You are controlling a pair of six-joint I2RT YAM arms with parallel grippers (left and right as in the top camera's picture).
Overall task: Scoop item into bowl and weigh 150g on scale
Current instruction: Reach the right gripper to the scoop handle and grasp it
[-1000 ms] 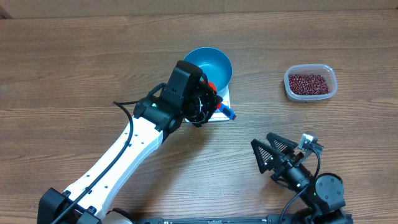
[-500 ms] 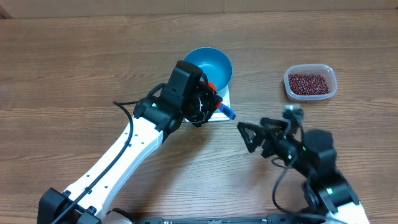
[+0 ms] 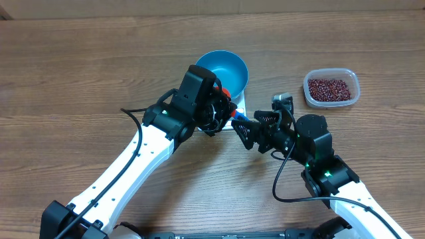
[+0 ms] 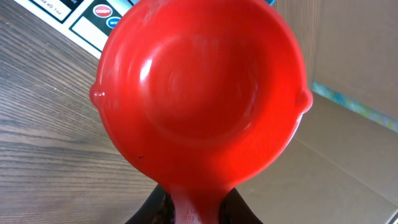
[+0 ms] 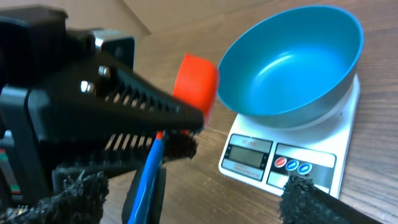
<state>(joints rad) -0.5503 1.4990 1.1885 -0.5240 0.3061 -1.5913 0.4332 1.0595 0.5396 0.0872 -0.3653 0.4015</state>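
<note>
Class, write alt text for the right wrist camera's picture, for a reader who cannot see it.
An empty blue bowl sits on a white kitchen scale. At left, the left gripper holds a red scoop by its blue handle.

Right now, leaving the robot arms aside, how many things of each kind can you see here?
Blue bowl: 1
White scale: 1
Red scoop: 1
Clear tub of beans: 1
Total: 4

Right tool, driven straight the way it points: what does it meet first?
Likely the blue handle of the red scoop that the left tool grips, just before the scale; depth unclear.
</note>
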